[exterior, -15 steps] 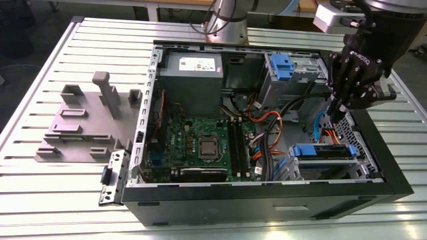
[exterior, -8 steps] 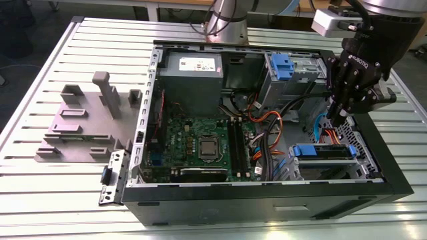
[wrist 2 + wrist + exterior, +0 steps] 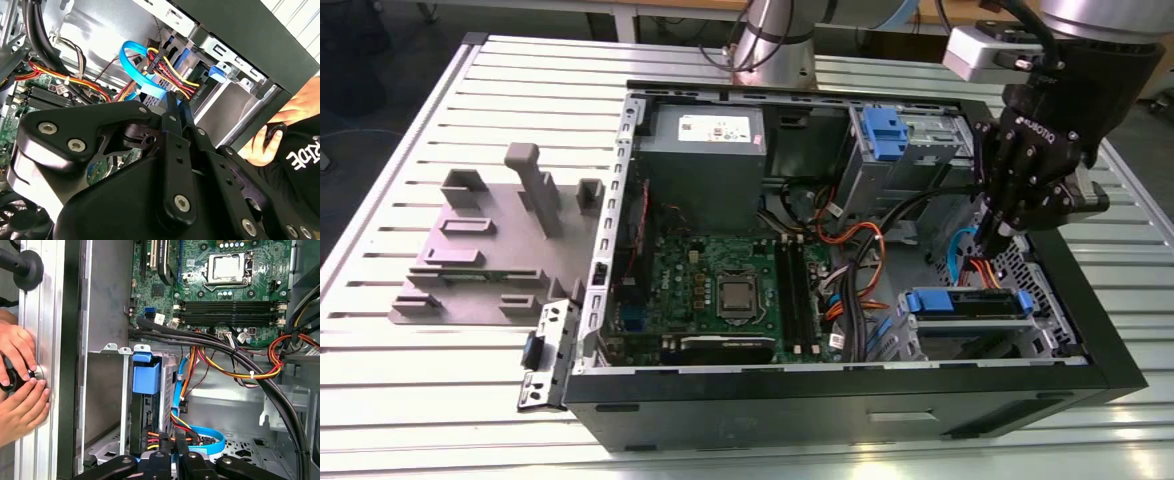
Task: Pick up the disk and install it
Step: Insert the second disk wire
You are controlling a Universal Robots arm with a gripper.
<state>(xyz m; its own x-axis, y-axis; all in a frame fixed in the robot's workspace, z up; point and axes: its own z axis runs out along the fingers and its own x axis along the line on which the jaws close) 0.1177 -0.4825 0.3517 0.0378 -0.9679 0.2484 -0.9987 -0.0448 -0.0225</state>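
The disk (image 3: 967, 303), with its blue carrier rail, sits in the lower drive cage at the front corner of the open computer case (image 3: 761, 400), on the exterior view's right. Its blue carrier end (image 3: 146, 377) shows in the cage in the first wrist view, and a blue tab (image 3: 218, 73) shows in the second. My gripper (image 3: 990, 240) hangs inside the case just above and behind that cage. Its fingers (image 3: 173, 107) stand close together, slightly open, with the tips against the red, yellow and black power cable bundle (image 3: 167, 72) beside a looped blue data cable (image 3: 210, 437). I cannot tell whether they pinch a wire.
A person's hands (image 3: 17, 385) grip a black knob on the table just outside the case wall. The grey power-supply box (image 3: 707, 140), motherboard (image 3: 720, 290) and another blue carrier (image 3: 885, 135) lie inside the case. A grey slotted stand (image 3: 494, 250) sits at the exterior view's left.
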